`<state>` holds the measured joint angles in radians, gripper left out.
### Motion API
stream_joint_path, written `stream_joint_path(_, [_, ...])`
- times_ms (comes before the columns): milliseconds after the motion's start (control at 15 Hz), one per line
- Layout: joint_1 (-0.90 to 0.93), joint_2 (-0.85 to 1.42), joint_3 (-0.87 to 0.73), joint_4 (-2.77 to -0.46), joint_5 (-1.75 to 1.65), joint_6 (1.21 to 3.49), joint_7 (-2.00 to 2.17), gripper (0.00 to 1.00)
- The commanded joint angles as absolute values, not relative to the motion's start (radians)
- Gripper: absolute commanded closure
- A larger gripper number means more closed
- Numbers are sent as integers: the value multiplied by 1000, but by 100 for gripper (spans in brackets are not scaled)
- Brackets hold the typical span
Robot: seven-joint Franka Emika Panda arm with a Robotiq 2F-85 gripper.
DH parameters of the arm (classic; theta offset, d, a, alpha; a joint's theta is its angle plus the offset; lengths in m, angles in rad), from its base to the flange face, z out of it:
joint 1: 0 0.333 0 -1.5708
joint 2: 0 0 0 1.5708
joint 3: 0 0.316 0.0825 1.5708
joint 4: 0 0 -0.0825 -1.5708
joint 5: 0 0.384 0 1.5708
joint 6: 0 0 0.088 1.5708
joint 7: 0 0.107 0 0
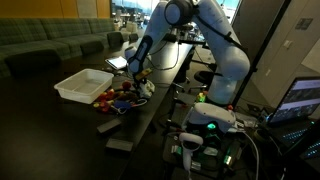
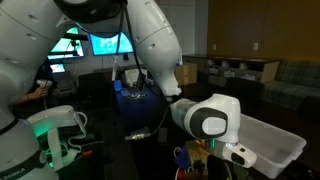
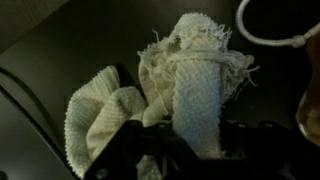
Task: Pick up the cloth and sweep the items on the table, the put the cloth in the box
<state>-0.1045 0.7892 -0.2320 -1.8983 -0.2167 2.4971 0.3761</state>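
In the wrist view the off-white cloth [image 3: 195,75] fills the middle. A fold of it runs down between the dark fingers of my gripper [image 3: 193,135], which is shut on it, and the rest bunches out to the left over the black table [image 3: 60,45]. In an exterior view the gripper [image 1: 136,82] hangs low over the table [image 1: 150,110], just beyond the small colourful items [image 1: 120,98]. The white box [image 1: 84,84] stands beside them. In the other view the box [image 2: 268,146] lies at the right, and the arm's wrist hides the gripper.
A white cable [image 3: 262,36] loops at the wrist view's top right. Dark flat pieces [image 1: 112,126] lie near the table's near end. An equipment bench with a green light [image 1: 208,128] and a lit screen [image 1: 300,98] stands beside the table, and sofas [image 1: 50,45] stand behind it.
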Motion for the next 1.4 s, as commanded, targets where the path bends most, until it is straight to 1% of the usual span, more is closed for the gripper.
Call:
stream_joint_path(0, [-73, 868, -223, -1823, -174, 2489, 342, 93])
stream_joint_path(333, [-42, 889, -175, -1824, -133, 2483, 303, 94])
stream_joint_path(533, [9, 871, -157, -1844, -121, 2469, 329, 94])
stream_joint_path(867, [132, 855, -132, -1835, -98, 2428, 395, 94])
stream_joint_path(1333, [281, 840, -35, -1778, -58, 2364, 453, 94])
